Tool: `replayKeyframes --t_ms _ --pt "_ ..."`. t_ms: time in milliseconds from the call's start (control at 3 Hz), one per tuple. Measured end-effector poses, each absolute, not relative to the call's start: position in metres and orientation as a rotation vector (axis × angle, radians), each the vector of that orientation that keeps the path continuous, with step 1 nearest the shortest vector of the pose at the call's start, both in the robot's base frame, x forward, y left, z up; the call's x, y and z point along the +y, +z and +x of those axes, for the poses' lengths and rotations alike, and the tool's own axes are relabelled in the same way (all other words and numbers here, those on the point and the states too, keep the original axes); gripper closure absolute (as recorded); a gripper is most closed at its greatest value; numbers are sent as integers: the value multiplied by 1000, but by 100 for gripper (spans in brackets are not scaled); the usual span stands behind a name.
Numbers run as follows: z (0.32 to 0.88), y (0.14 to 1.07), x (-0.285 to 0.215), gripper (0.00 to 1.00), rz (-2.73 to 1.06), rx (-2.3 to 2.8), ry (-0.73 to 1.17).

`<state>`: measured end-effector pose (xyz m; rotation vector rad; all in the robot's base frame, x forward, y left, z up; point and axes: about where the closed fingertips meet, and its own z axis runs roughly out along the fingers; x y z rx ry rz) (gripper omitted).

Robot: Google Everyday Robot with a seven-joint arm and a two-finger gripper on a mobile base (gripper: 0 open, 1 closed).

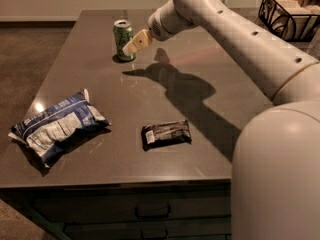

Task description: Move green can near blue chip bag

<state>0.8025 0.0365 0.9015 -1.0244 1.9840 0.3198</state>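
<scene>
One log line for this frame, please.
stage: pre-grasp | end effector: beside can, contact unclear | can: upright, far from bag | bag: near-left of table

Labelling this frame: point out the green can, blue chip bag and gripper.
green can [120, 38], camera view, its side.
blue chip bag [56, 128], camera view, printed panel.
gripper [129, 47], camera view, tip, beside the can.

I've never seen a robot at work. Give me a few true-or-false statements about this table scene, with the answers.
1. The green can stands upright near the far edge of the table. True.
2. The robot's tool is close beside the can. True.
3. The blue chip bag lies right next to the can. False: it lies near the table's front edge, well apart from the can.
4. The dark packet sits on top of the chip bag. False: it lies on the table beside the bag, apart from it.
</scene>
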Motion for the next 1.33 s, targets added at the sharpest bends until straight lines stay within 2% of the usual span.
replayKeyframes --t_ms 667,1000,1333 --pt "821 900 72 0 -1069 1941 400" --pt "818 898 78 17 -1093 1935 447" --pt "813 897 82 41 -1116 1932 487"
